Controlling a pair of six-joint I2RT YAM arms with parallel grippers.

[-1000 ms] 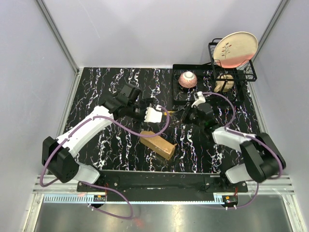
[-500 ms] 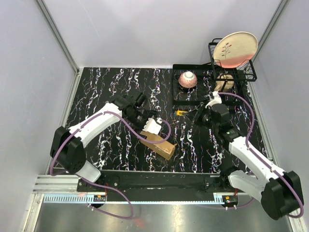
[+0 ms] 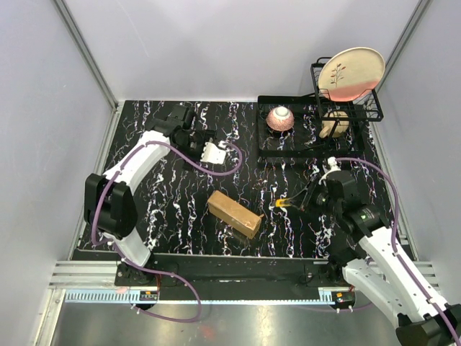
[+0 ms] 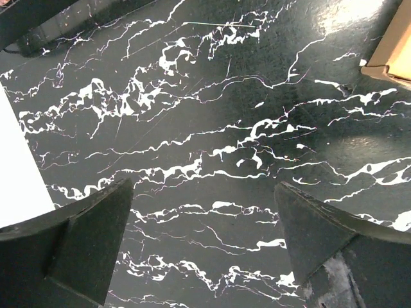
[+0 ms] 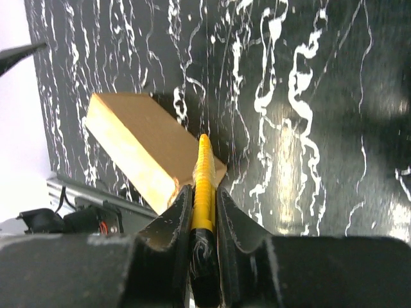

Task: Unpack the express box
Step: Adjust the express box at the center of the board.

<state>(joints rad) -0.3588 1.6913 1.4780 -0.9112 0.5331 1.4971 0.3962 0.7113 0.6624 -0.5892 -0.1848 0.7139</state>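
Two arms reach over the black marbled table (image 3: 155, 209). The express box (image 3: 234, 214) lies flat near the middle of the table's near half, set at a slant, with its lid down. Neither gripper touches it.

The left gripper (image 3: 213, 152) hovers over the far left-centre of the table, well apart from the box. In its wrist view the left gripper (image 4: 205, 224) has its jaws spread wide, with only bare marbled surface between the dark fingers (image 4: 90, 237). A tan cardboard corner of the box (image 4: 393, 42) shows at the upper right edge.

The right gripper (image 3: 308, 197) is clamped narrowly on a yellow utility knife (image 3: 282, 204), just to the right of the box. From above, a strip of table shows between the knife's tip and the box's right end. In the right wrist view the knife (image 5: 204, 183) stands straight out from the right gripper (image 5: 204, 208) and points at the box (image 5: 138, 147) — its tip overlaps the box's corner there.

At the far right, a pink bowl (image 3: 279, 118) sits on a black tray (image 3: 288, 148). Beside it, a wire rack (image 3: 360, 108) holds a plate (image 3: 351, 72) upright.
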